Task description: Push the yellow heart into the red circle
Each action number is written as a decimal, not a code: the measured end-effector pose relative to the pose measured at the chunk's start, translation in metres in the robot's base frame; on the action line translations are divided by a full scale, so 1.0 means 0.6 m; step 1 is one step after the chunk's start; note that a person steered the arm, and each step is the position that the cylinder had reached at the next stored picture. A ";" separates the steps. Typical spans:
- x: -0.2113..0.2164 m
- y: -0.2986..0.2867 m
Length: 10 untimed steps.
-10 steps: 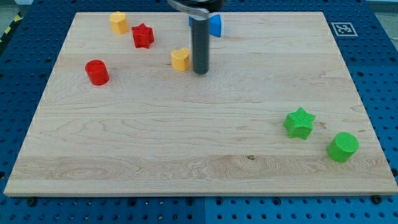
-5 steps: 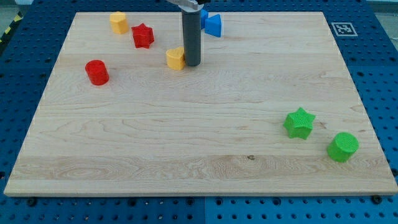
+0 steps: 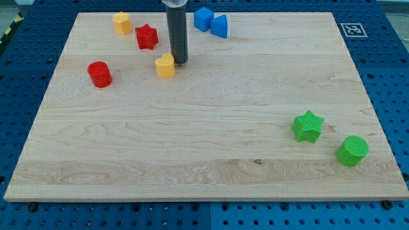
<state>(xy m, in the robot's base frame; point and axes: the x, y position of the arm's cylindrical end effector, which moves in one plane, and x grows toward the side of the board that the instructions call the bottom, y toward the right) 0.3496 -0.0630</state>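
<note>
The yellow heart (image 3: 165,66) lies on the wooden board in the view's upper left part. My tip (image 3: 178,61) touches its right side. The red circle (image 3: 100,74) stands further to the view's left, about a hundred pixels from the heart, with bare board between them.
A red star (image 3: 147,36) and a yellow hexagon (image 3: 122,23) sit above and left of the heart. A blue cube (image 3: 203,18) and a blue triangle (image 3: 220,26) are at the view's top. A green star (image 3: 308,126) and a green circle (image 3: 352,151) are at the lower right.
My tip has moved left and pushed the yellow heart left and slightly down, closer to the red circle. The blue cube is now uncovered.
</note>
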 end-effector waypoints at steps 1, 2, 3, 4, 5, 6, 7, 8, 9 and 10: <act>0.022 -0.027; 0.041 -0.047; 0.056 -0.063; 0.057 -0.066; 0.064 -0.043; 0.091 -0.016; 0.115 -0.016; 0.116 -0.016; 0.115 -0.032; 0.115 -0.072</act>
<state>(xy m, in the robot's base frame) 0.4185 -0.1061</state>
